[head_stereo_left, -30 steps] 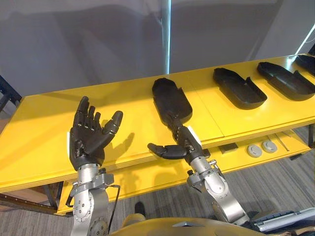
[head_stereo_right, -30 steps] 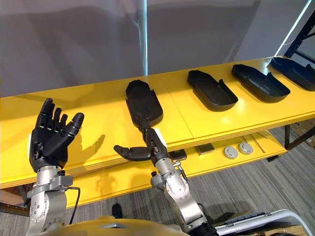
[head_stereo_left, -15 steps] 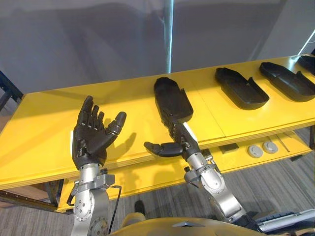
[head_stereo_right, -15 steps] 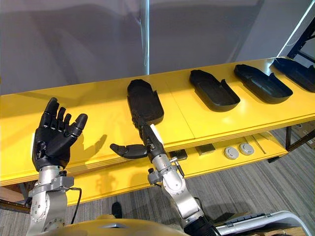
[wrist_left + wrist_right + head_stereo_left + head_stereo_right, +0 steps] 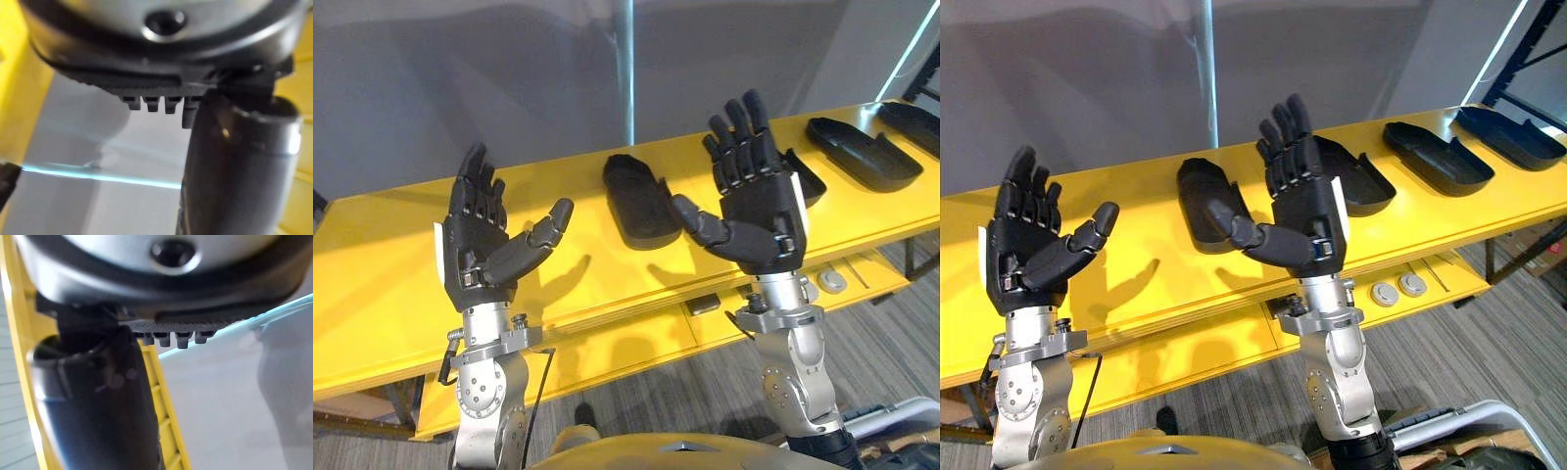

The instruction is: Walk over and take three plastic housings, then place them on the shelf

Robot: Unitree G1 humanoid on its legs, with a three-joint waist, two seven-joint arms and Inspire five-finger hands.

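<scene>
Several black plastic housings lie in a row on the yellow table point(image 5: 391, 255): the nearest one point(image 5: 636, 196) at the middle, another point(image 5: 1356, 176) partly behind my right hand, and more point(image 5: 862, 152) toward the far right. My right hand point(image 5: 759, 220) is raised upright above the table's front edge, fingers straight and thumb out, holding nothing. It sits just right of the nearest housing without touching it. My left hand point(image 5: 484, 255) is also raised and open, palm up and bare, left of that housing. The thumb point(image 5: 234, 166) stands out in the left wrist view.
Below the tabletop runs a yellow lower shelf point(image 5: 1234, 348) with two round grey discs point(image 5: 1386, 292) and a small dark block point(image 5: 703, 305). A grey wall stands behind the table. Grey carpet lies in front.
My right hand has risen from the table's front edge by the nearest housing to an upright, open pose. The left hand has hardly moved. The camera has shifted slightly.
</scene>
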